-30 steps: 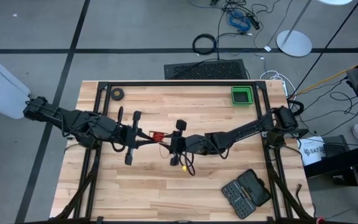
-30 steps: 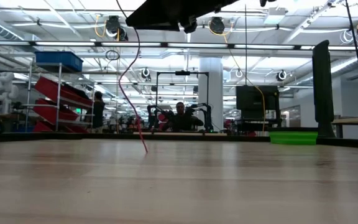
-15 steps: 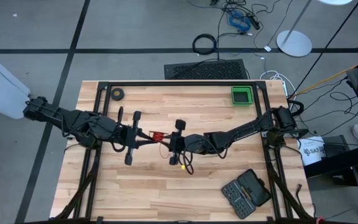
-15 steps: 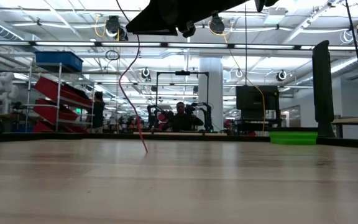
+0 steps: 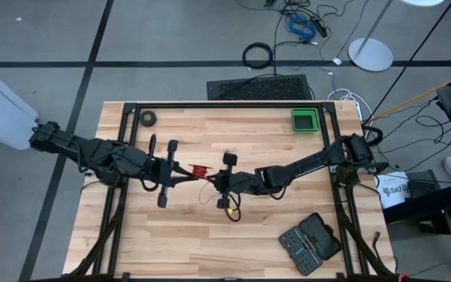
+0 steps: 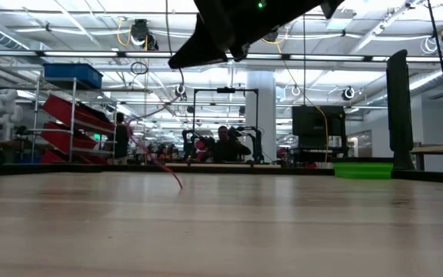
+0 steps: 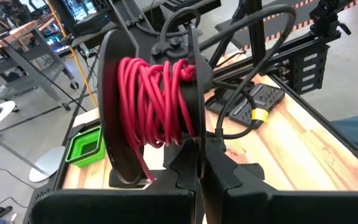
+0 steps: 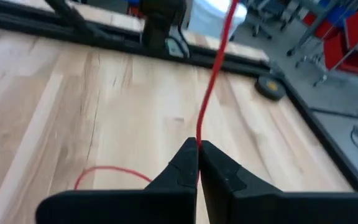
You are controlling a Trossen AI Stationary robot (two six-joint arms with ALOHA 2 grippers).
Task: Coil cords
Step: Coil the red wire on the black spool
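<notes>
The cord is thin red wire wound on a small dark reel (image 5: 199, 171), which fills the left wrist view (image 7: 160, 102). My left gripper (image 5: 183, 172) is shut on the reel at the table's middle, above the wood. My right gripper (image 5: 212, 181) stands just right of the reel and is shut on the loose red strand (image 8: 211, 81). In the low view the strand (image 6: 154, 156) sags down and its end rests on the table. A loose red loop (image 8: 104, 171) hangs in the air below the right gripper. My left gripper pinches the rim of one dark reel flange (image 7: 196, 134) between its two fingers, coming level from the table's left. The reel stands on edge, lifted clear of the table. My right gripper pinches the single red strand (image 8: 198, 138) between its fingertips, coming from the table's right. The strand runs on past the fingers toward the reel.
A green tray (image 5: 304, 120) stands at the far right, and a dark tape roll (image 5: 147, 118) lies at the far left. A black bit case (image 5: 310, 241) lies at the near right. A black cable with a yellow tag (image 5: 227, 210) hangs under the right arm.
My right gripper has tipped and shut on the strand. The hanging strand, which fell steeply to the table, now sags lower and bows out sideways; its end has stayed at the same spot on the table.
</notes>
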